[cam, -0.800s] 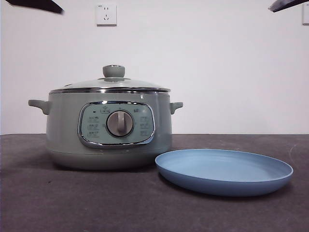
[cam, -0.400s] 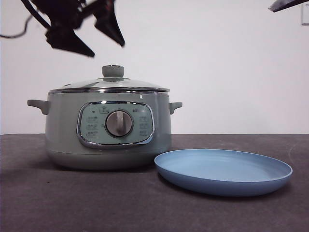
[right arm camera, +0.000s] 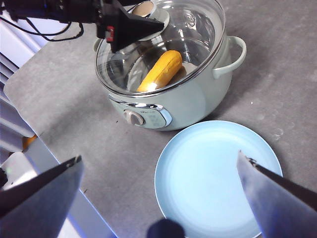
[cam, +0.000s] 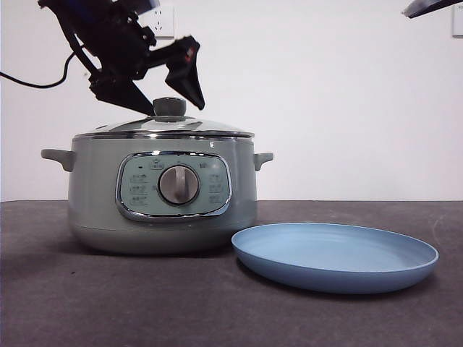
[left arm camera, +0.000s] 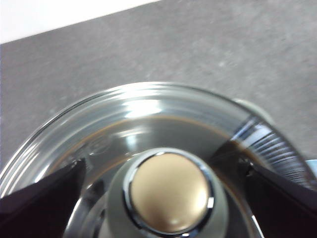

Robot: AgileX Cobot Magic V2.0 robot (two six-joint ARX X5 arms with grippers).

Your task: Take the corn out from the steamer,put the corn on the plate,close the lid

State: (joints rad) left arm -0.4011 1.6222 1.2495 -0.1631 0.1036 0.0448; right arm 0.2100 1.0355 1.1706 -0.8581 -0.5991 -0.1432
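While the lid is on the pot, these are the relations the next move rests on:

Left pincer (cam: 159, 92): hangs just above the pot, its two jaws well apart, one on each side of the lid's knob (cam: 170, 107); from its own camera the knob (left arm camera: 171, 191) sits centred between the jaw tips, with nothing gripped
Direction of the target: the knob lies straight below the left pincer, so I judge the coming move to be a short drop and a squeeze, with no sideways correction
Lid (cam: 163, 127): sits level on the pot, chrome rim seated all round, clear glass
Pot (cam: 163, 191): stands on the desk (cam: 108, 303) with its dial facing the front camera
Corn (right arm camera: 161, 70): lies inside the pot under the glass, seen only from the right arm's camera; its long axis runs slantwise across the pot, one end toward the dial side, the other toward the far rim
Plate (cam: 335, 256): lies bare on the desk just beside the pot, on the side away from the left pincer
Right pincer (right arm camera: 161, 173): waits high above the plate and pot, jaws spread wide, empty
Nearer arm: left for the lid; the right hovers over the plate, so I judge it the better placed for lifting the corn across once the lid is off
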